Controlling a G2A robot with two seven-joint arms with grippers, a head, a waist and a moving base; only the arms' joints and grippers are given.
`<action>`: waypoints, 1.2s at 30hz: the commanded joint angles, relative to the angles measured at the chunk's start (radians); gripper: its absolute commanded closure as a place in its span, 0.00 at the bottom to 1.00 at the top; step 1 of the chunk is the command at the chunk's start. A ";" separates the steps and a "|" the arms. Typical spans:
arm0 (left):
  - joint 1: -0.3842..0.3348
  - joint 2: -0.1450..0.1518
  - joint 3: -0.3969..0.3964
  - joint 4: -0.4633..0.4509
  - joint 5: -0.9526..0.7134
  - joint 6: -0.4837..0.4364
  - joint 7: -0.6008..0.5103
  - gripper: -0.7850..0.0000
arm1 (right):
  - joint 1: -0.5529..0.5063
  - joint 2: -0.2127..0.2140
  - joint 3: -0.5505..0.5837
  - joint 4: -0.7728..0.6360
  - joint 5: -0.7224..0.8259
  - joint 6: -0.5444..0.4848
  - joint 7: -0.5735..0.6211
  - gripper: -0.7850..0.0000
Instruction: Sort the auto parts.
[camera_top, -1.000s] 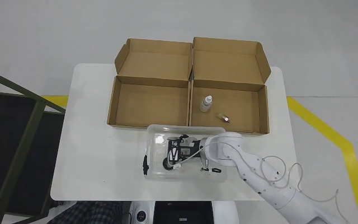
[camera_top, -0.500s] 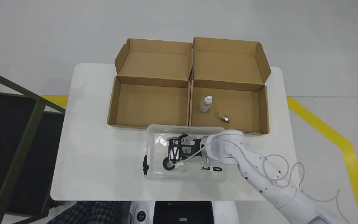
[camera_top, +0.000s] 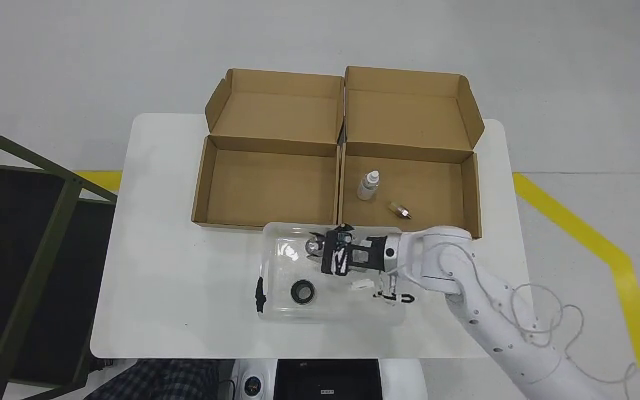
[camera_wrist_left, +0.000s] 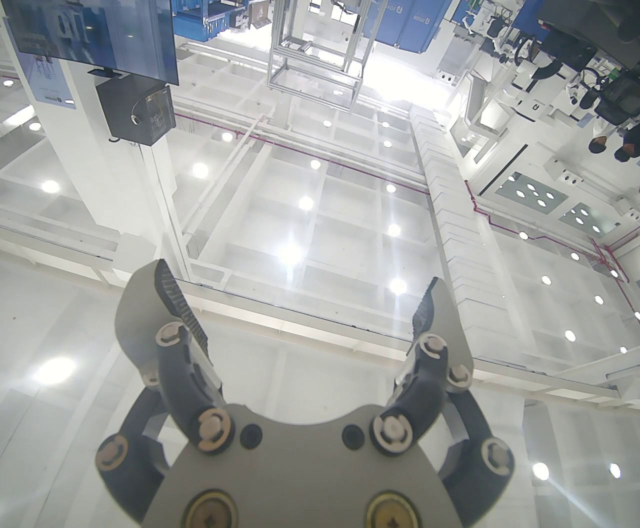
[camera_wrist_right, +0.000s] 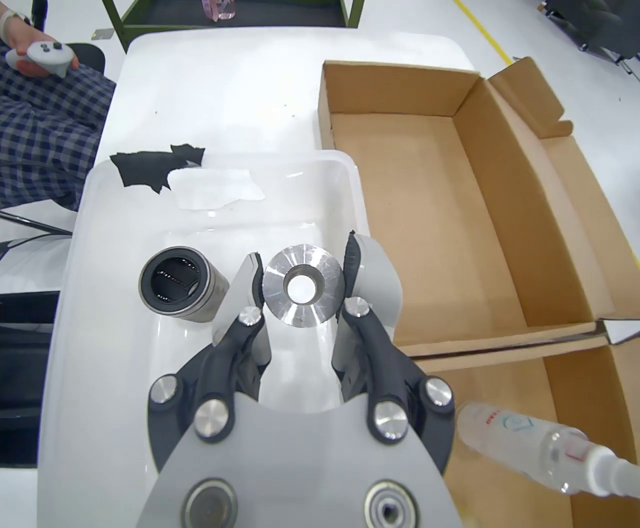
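The left gripper (camera_wrist_left: 297, 275) points up at the ceiling with its jaws spread wide and nothing between them, so I expect no trouble from it. The risk is with the right gripper (camera_wrist_right: 302, 260). Its jaws are clamped on a metal disc (camera_wrist_right: 322, 305) over the clear bin (camera_wrist_right: 75, 280), which stands about at the middle of the near edge of the tabletop. The pads touch the disc only at two opposite places on its round rim. I think it can therefore turn between them or slip out in a quick move, and then drop beside the linear bearing (camera_wrist_right: 180, 290) that lies in the bin. If the carry is too low, the disc or the jaws may hit the bin's wall or the near wall of one of the boxes. Farther on, toward the far edge, the left box (camera_top: 265, 187) and the right box (camera_top: 405, 190) stand side by side. The right one holds a small bottle (camera_top: 369, 183) and a small metal piece (camera_top: 400, 210). A release into the wrong box would spoil the sorting. The disc itself is silver and flat-faced, with a round hole through its centre and fine marks on the face. It looks hard, smooth and rather heavy.
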 joint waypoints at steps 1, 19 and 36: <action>0.000 0.000 0.000 0.000 0.000 0.000 0.000 0.00 | -0.025 0.009 0.044 -0.035 0.024 -0.013 -0.005 1.00; 0.000 0.000 0.000 0.000 0.000 0.000 0.000 0.00 | -0.138 0.049 0.247 -0.183 0.145 -0.049 -0.063 1.00; 0.000 0.000 0.000 0.000 0.000 0.000 0.000 0.00 | -0.219 0.072 0.433 -0.249 0.218 -0.032 -0.149 1.00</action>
